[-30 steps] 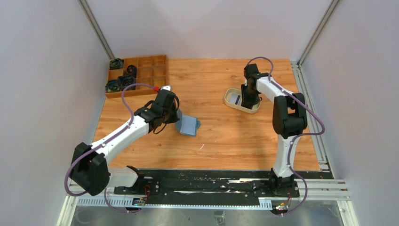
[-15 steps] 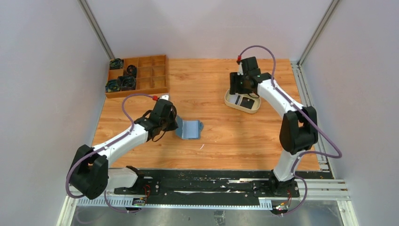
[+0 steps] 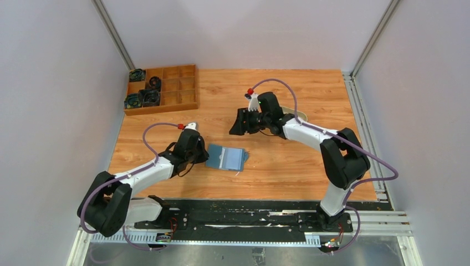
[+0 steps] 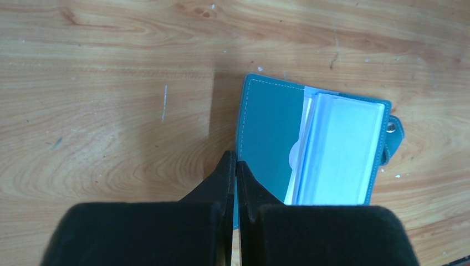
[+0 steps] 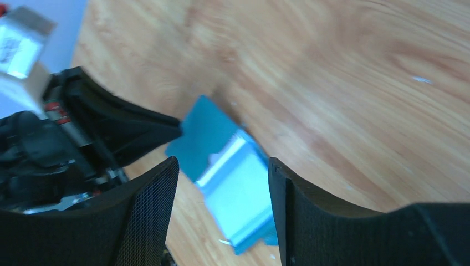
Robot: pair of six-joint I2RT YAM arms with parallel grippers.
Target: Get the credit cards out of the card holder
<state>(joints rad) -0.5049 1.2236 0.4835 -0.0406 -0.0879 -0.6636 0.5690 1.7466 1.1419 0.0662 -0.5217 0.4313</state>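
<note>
Left gripper (image 4: 235, 166), jaws together, pinches an edge of the soft teal-blue bifold card holder (image 4: 269, 133); right gripper (image 5: 221, 163) hangs wide, empty.

bright even light, soft shadows, card holder (image 5: 224, 172) blurred at right wrist

My left fingers (image 4: 221, 188) are matt black plastic, and the blocks behind them have a soft, felt-like nap. My right fingers (image 5: 145, 221) are the same dull black, and 1 pad shows a fine mesh texture. The card holder (image 4: 266, 127) looks like soft, matt teal leather or leatherette with pale stitching along its edge. Inside it has a smoother, paler blue-grey lining and a white paper-like edge. It also carries 1 small shiny metal snap (image 4: 391, 127). The table (image 4: 111, 83) is wood with strong grain, a low sheen and small pale scuffs.
</note>
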